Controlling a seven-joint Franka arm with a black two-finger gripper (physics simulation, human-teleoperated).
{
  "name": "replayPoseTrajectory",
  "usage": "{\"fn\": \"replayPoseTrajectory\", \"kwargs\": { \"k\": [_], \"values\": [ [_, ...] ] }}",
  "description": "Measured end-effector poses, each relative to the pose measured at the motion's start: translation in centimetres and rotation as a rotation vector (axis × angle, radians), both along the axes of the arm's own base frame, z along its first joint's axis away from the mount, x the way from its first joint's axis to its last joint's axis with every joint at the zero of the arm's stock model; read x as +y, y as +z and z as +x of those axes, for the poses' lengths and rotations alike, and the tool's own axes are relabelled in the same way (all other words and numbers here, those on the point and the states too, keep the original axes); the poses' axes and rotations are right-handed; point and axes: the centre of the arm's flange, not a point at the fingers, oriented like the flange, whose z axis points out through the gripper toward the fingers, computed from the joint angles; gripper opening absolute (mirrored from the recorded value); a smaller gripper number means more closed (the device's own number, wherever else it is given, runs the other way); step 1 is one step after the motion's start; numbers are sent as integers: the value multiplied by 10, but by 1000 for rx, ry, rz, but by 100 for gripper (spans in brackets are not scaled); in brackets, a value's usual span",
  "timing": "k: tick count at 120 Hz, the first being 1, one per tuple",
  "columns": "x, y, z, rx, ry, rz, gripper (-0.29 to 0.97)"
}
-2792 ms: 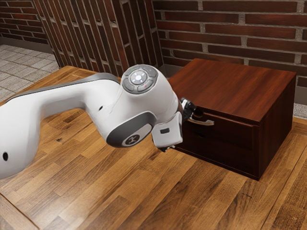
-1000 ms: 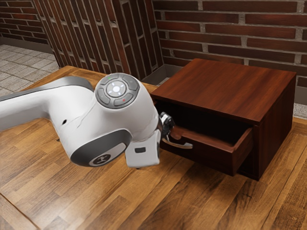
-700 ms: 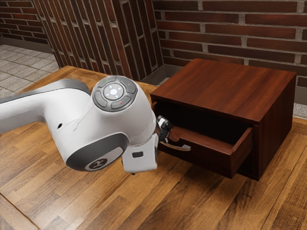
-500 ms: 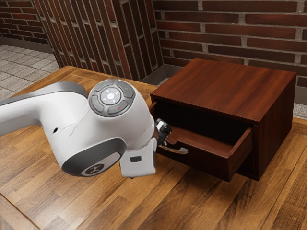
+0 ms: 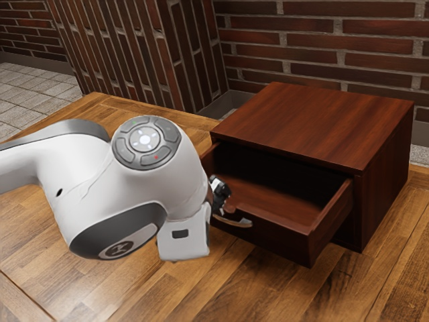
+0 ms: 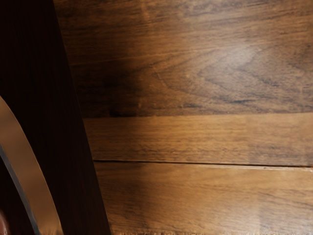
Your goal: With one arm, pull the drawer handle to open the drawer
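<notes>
Drawer (image 5: 275, 238): right of centre in the exterior frame, standing well out of the dark wood cabinet (image 5: 322, 121). I judge it rigid and moderately heavy, sliding on runners, so the pull should be straight, not sideways. Hold point: the curved metal handle (image 5: 234, 221) on its front, smooth and likely slippery; take it mid-bar. Gripper (image 5: 218, 194): at the handle's left end, touching or just beside it. Apart or clamped, I cannot tell; the white hand covers it. Wooden table (image 5: 268, 288) below.

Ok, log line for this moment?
black two-finger gripper: shut on curved metal handle | dark wooden drawer: partly open
</notes>
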Motion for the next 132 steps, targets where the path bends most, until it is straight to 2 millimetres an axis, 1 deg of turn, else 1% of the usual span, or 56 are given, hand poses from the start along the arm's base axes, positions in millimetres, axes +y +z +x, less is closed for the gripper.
{"fn": "replayPoseTrajectory", "kwargs": {
  "k": [15, 26, 32, 54, 66, 80, 91, 96, 108, 119, 128, 132],
  "values": [
    [2, 0, -6, 30, 17, 4, 68],
    [-4, 2, -10, 42, 14, 11, 68],
    [-7, 7, -12, 38, 12, 13, 68],
    [-18, 37, -16, 10, 6, 18, 68],
    [-18, 58, -15, -8, 20, -3, 68],
    [-19, 96, -15, -46, 52, -49, 68],
    [-13, 122, -12, -61, 110, -91, 68],
    [-10, 131, -9, -59, 142, -109, 68],
    [-6, 135, 1, -35, 227, -145, 68],
    [-1, 131, 19, -5, 320, -180, 68],
    [2, 129, 22, 4, 400, -198, 68],
    [2, 131, 23, 2, 434, -207, 68]
  ]
}}
